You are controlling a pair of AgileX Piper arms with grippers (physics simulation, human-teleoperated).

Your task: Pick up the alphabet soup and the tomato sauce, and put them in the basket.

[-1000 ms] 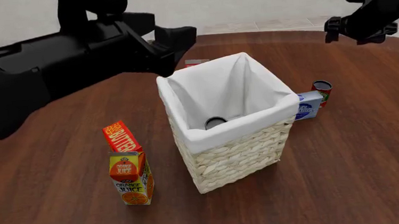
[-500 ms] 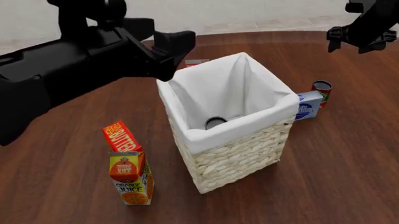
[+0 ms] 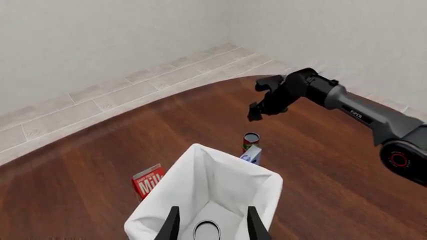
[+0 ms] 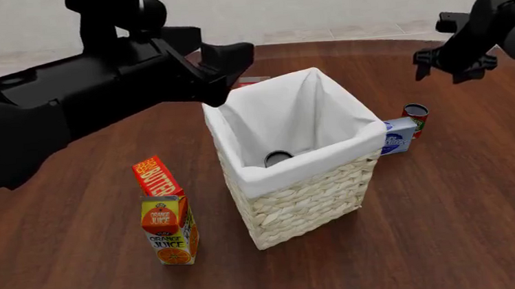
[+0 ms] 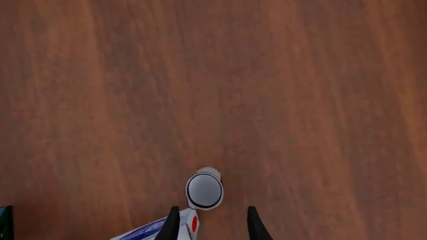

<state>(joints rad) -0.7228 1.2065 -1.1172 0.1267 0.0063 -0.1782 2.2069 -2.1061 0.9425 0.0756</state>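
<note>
the bench (image 4: 449, 240) was a wide round top of dark wood. on it the basket (image 4: 303, 203) stood near the middle, its white lining folded over the rim, and the alphabet soup (image 4: 278, 158) already lay inside on the bottom, only its pale round top showing. the left arm (image 4: 79, 96) reached across from the left, with the left gripper (image 3: 211, 227) hanging over the basket's mouth, jaws apart and holding nothing.

an orange juice carton (image 4: 170, 231) and a butter box (image 4: 157, 177) stood together left of the basket, and a red milk carton (image 3: 149, 181) lay behind it.

the right gripper (image 4: 454, 63) hovered high over the right side of the bench, jaws apart and empty. just right of the basket sat a blue-and-white box (image 4: 399, 135), and touching or just beside its far end stood the tomato sauce (image 4: 415, 118), upright, its long axis vertical. in the right wrist view the can's round top (image 5: 204, 190) showed almost directly under the jaws, a little off the midline. the right arm was plainly the nearer one, and the coming move probably called for a straight descent onto the can, minding the box beside it.
</note>
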